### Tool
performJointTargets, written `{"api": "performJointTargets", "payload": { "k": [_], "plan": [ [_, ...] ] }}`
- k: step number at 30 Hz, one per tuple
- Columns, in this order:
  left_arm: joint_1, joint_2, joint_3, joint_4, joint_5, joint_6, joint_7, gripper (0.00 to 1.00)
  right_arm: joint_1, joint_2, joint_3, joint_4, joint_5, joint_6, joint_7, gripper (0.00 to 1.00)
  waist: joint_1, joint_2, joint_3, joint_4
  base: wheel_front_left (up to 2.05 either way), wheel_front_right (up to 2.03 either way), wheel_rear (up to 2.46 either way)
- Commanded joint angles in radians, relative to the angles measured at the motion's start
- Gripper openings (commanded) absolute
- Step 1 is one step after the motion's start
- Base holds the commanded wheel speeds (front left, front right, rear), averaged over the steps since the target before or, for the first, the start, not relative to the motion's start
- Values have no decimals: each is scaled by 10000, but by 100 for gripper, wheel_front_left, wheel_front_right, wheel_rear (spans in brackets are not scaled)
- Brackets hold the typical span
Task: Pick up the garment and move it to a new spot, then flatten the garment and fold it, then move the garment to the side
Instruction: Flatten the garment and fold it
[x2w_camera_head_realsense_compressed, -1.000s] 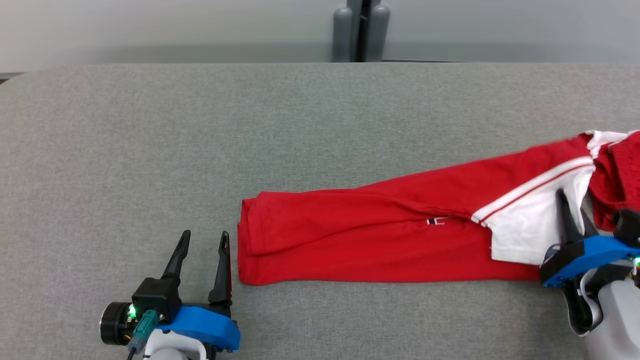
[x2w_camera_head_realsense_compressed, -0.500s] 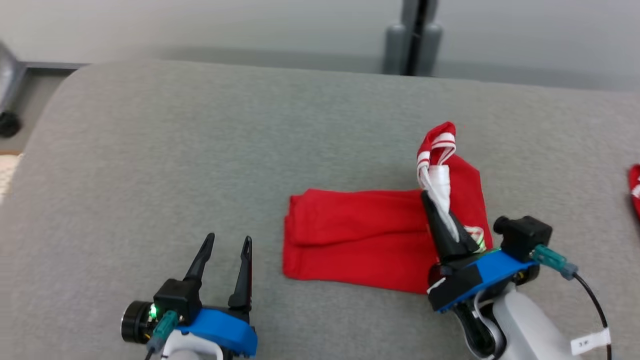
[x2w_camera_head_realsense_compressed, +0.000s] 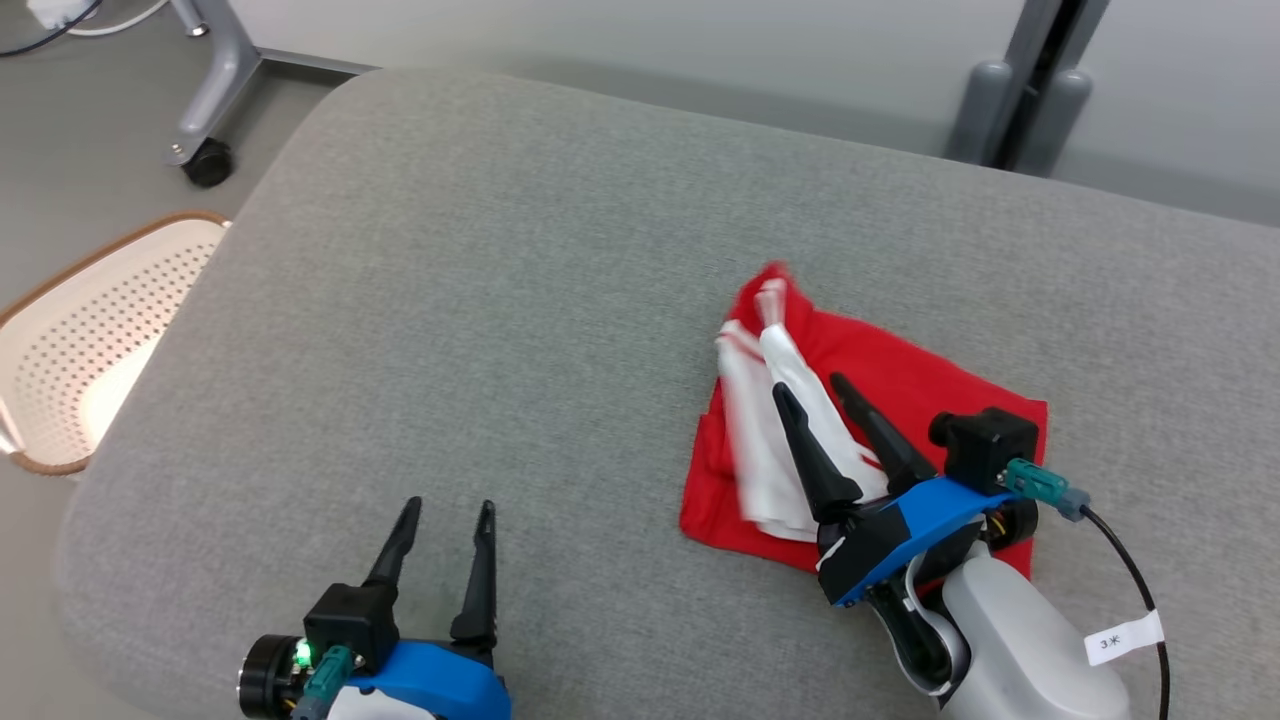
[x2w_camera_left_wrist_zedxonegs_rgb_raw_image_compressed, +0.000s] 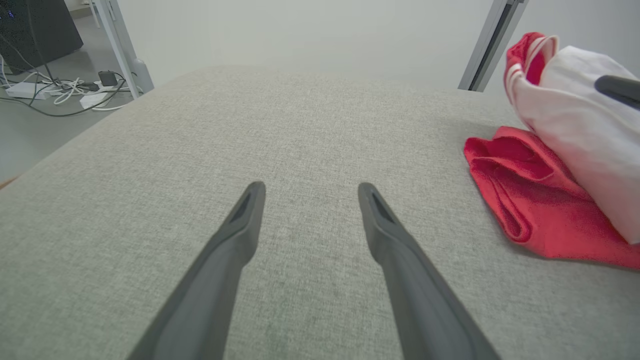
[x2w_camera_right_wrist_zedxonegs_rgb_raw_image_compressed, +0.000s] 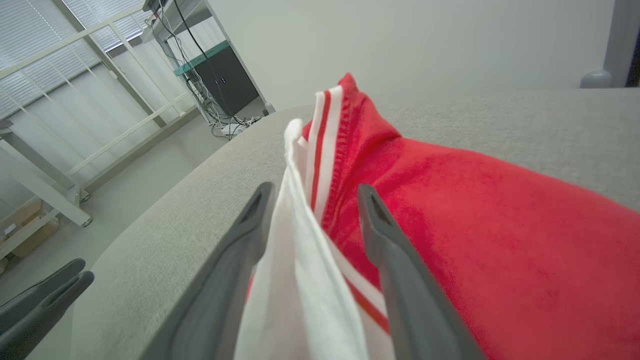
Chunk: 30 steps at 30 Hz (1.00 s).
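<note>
The red garment (x2w_camera_head_realsense_compressed: 950, 390) with white striped panels lies folded into a short stack on the grey padded table (x2w_camera_head_realsense_compressed: 500, 250), right of centre. Its white end (x2w_camera_head_realsense_compressed: 760, 440) is draped over the red layers. My right gripper (x2w_camera_head_realsense_compressed: 810, 385) is open above that end, and the white cloth (x2w_camera_right_wrist_zedxonegs_rgb_raw_image_compressed: 305, 280) runs loosely between its fingers. My left gripper (x2w_camera_head_realsense_compressed: 450, 503) is open over bare table near the front edge, well left of the garment (x2w_camera_left_wrist_zedxonegs_rgb_raw_image_compressed: 530, 200). Nothing is between the left fingers (x2w_camera_left_wrist_zedxonegs_rgb_raw_image_compressed: 240, 230).
A pale perforated basket (x2w_camera_head_realsense_compressed: 80, 340) stands on the floor past the table's left edge. A wheeled frame leg (x2w_camera_head_realsense_compressed: 210, 160) is at the far left, and a grey post (x2w_camera_head_realsense_compressed: 1020, 100) stands behind the table. The table's rounded left corner is well away from my left gripper.
The head camera swung left. My right gripper carried the white end leftward over the red legs, folding the garment shorter, then opened. The left gripper stayed open.
</note>
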<state>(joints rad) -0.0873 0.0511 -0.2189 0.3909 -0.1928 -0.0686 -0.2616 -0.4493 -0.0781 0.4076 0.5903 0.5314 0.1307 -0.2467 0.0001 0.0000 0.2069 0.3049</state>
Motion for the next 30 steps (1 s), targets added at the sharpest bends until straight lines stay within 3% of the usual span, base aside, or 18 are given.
{"api": "performJointTargets", "payload": {
  "k": [1,5,9,17,23,30],
  "plan": [
    [-48,-8,125,-71,-9,67,-42,100,-87,-39,-202,84,-195,0,-119,100,-1,0,-28,-202,0,0,0],
    [-145,0,408,-205,-13,134,-42,100,57,-116,-916,173,-690,0,-182,100,-1,0,-99,-811,0,0,0],
    [-335,0,706,-339,122,129,-42,100,450,-74,-2185,-286,-1572,0,-181,100,-1,0,-113,-1536,0,0,0],
    [-629,-3,1164,-454,397,106,-43,100,1356,136,-3732,-1055,-3201,0,-185,100,-1,0,-140,-2457,0,0,0],
    [-237,-2,1298,-473,517,56,-43,100,2198,256,-4137,-1132,-3826,0,-182,100,-1,0,-414,-2835,0,0,0],
    [181,1,1209,-574,347,150,-43,100,2691,271,-4107,-1154,-3613,0,-182,100,-1,0,-546,-2910,0,0,0]
  ]
}}
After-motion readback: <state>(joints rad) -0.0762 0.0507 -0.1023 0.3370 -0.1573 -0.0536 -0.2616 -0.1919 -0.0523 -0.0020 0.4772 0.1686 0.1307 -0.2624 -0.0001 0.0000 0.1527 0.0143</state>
